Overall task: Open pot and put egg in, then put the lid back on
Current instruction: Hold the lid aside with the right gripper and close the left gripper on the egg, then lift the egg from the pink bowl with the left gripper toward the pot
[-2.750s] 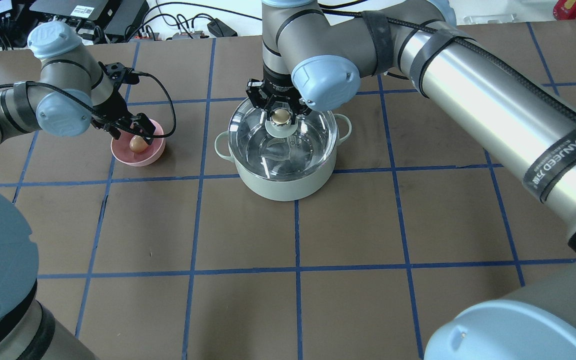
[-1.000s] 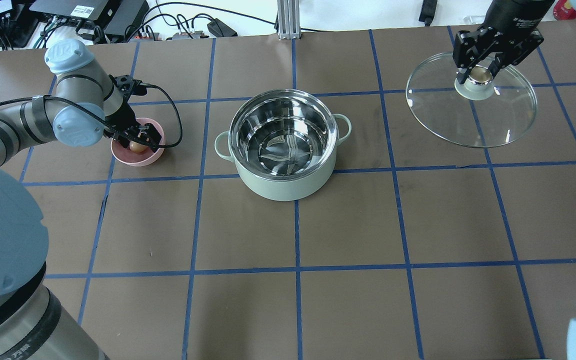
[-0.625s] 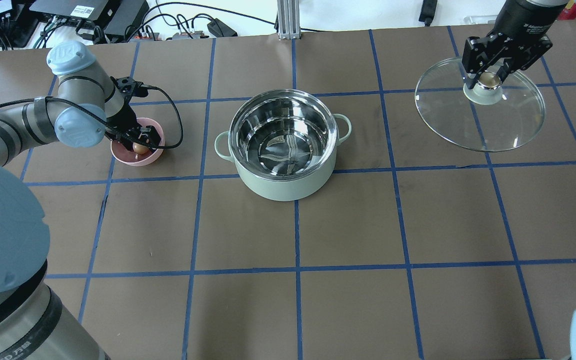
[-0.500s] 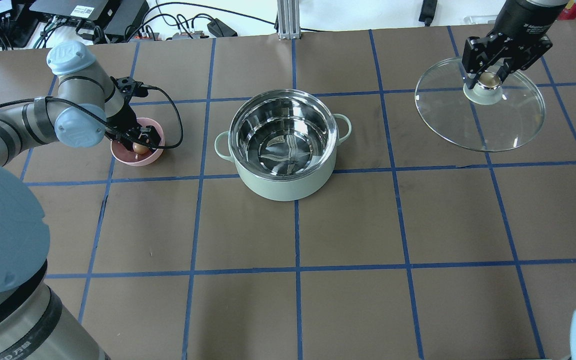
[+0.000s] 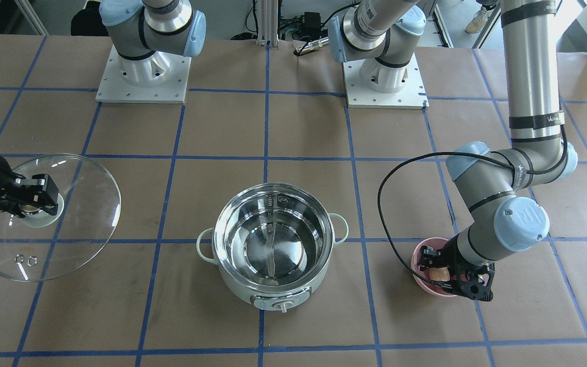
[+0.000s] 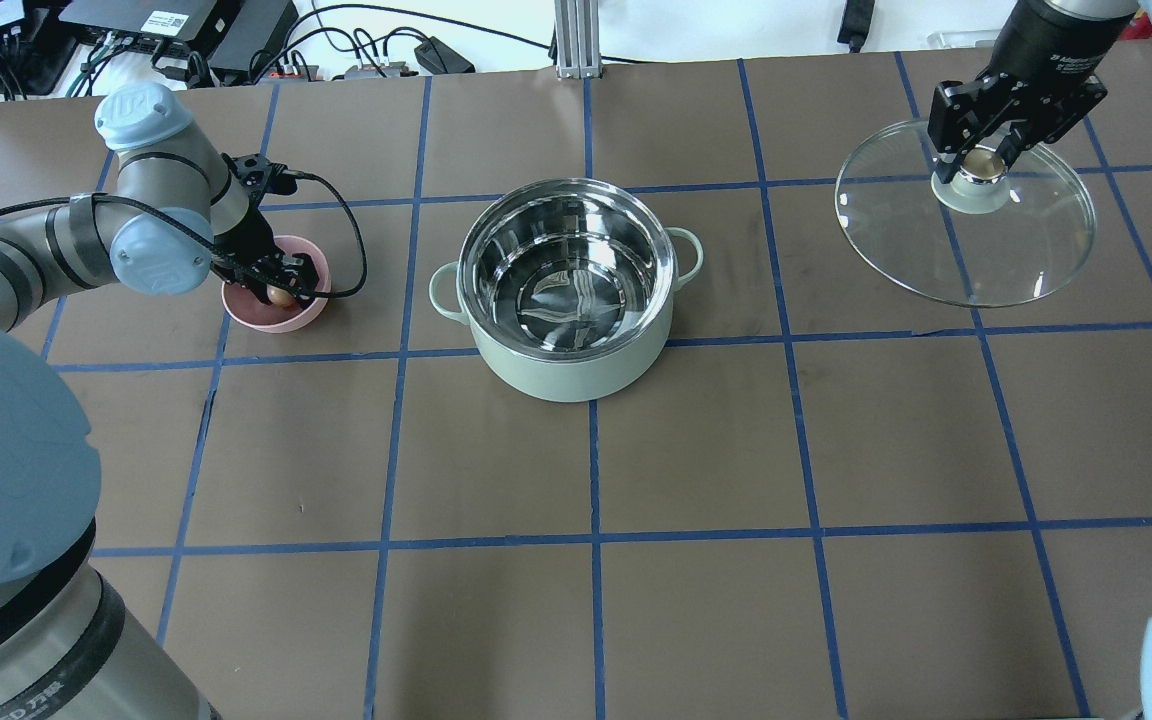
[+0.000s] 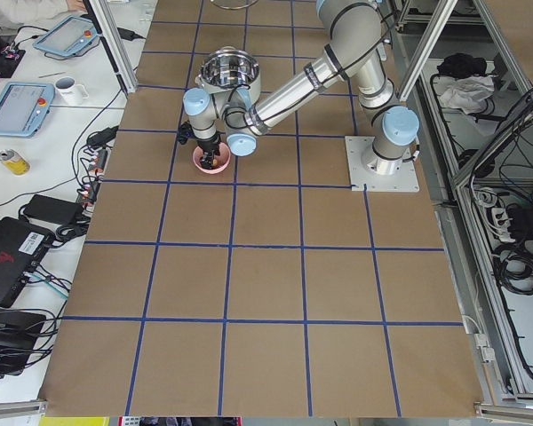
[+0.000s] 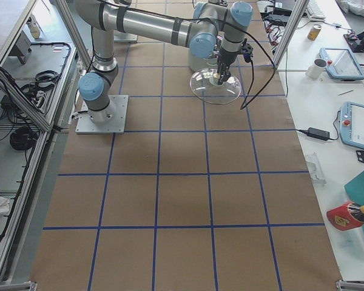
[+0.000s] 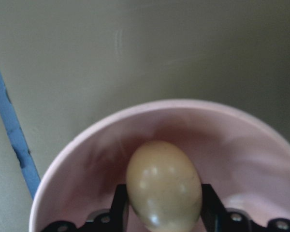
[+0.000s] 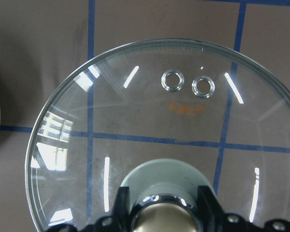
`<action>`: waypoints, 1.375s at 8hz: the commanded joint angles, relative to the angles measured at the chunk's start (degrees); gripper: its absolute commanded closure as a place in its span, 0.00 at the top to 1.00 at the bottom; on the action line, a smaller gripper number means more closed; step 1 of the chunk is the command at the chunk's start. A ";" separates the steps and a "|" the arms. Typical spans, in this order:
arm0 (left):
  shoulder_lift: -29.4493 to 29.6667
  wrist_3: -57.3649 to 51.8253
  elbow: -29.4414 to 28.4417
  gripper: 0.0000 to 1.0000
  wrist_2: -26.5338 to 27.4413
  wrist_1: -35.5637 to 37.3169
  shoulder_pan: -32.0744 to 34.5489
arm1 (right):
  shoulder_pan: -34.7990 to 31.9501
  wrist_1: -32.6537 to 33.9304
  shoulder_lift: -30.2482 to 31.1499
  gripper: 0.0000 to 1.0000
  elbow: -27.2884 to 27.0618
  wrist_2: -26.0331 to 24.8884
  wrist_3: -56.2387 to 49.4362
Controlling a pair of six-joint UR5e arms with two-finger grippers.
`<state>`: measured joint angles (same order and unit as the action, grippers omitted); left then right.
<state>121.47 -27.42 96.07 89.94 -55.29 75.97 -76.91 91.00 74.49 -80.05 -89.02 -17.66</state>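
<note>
Uncovered pot (image 6: 566,378), egg (image 9: 164,186) in pink bowl (image 9: 232,145), glass lid (image 6: 966,250) apart

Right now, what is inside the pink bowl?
The egg sits in the pink bowl, with the left tool closing around it. The bowl floor beneath the egg is covered.

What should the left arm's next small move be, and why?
Probably finish closing on the egg in the pink bowl, before lifting it: the fingers of the left gripper are around it but not yet shut on it, the pot stands open and the right gripper holds the lid aside.
</note>
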 commanded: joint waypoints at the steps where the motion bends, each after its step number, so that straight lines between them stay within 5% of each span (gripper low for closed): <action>1: -0.27 0.26 0.08 0.35 0.06 0.00 0.14 | 0.01 1.28 -0.04 0.00 -0.54 0.16 -0.01; 4: -1.23 2.28 -0.09 0.11 0.06 0.00 0.14 | 0.01 1.72 0.13 0.00 -0.63 0.33 -0.10; 6: -6.91 3.86 -0.71 0.01 2.15 -2.09 1.45 | 0.01 2.60 -0.13 0.00 -0.63 0.25 -0.44; 9: -17.21 11.22 -3.85 0.00 4.28 -17.71 6.09 | 0.01 3.48 -0.66 0.00 -0.72 -0.02 -1.24; 11: -17.50 24.10 -10.26 0.00 0.70 -21.44 14.95 | 0.01 3.66 -0.66 0.00 -0.72 0.42 -1.15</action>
<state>105.09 -13.86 90.90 93.62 -72.94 83.57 -76.90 94.41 73.90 -80.76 -88.98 -18.84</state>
